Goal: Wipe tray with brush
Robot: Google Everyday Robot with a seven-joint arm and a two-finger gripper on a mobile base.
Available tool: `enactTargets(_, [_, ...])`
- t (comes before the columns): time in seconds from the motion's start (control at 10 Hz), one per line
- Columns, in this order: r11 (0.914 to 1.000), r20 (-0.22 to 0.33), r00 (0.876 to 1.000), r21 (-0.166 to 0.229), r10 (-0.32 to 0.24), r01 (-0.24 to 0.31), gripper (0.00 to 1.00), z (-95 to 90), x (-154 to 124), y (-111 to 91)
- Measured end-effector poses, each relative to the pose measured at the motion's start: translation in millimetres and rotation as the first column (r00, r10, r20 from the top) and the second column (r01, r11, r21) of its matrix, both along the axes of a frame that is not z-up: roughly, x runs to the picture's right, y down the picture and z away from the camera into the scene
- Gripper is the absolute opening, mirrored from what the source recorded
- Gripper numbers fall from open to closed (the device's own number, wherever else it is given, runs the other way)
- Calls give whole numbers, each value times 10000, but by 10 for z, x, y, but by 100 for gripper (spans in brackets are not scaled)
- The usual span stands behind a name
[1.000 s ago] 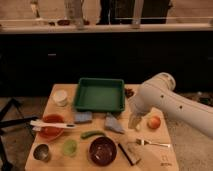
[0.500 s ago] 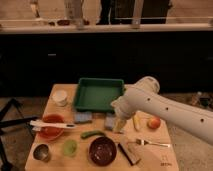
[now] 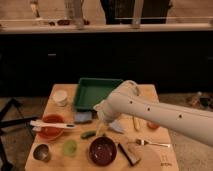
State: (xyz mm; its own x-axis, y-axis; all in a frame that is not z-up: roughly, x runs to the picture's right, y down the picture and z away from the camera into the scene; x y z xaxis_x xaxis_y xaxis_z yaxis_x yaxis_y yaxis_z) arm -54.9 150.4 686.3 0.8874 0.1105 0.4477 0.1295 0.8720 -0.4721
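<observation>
The green tray (image 3: 94, 93) sits at the back middle of the wooden table. The long white brush (image 3: 51, 124) lies across a red bowl (image 3: 49, 132) at the front left, handle pointing right. My white arm reaches in from the right. My gripper (image 3: 102, 121) hangs at its end, just in front of the tray's front right corner, over the blue-grey cloths. It is well right of the brush and apart from it.
A white cup (image 3: 60, 97) stands left of the tray. Blue-grey cloths (image 3: 83, 117) lie before the tray. Along the front are a green cucumber (image 3: 88, 134), green dish (image 3: 70, 147), metal cup (image 3: 41, 152), dark bowl (image 3: 102, 150), dark block tool (image 3: 128, 154) and fork (image 3: 152, 143).
My arm has swung left across the table, from the right side to the middle, and now covers the tray's front right corner. The brush and tray have not moved.
</observation>
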Motion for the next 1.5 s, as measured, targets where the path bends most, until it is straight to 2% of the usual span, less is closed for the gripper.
enactTargets(0.2, [10000, 495, 9987, 6, -98, 98, 80, -13, -397, 28])
enactTargets(1.0, [10000, 669, 9978, -18, -36, 38, 80, 3, -427, 54])
enactTargets(1.3, [9999, 1040, 9945, -63, -147, 154, 80, 95, -801, 156])
enactTargets(1.5, [9999, 1185, 9930, -116, 11, 3, 80, 205, -1302, 263])
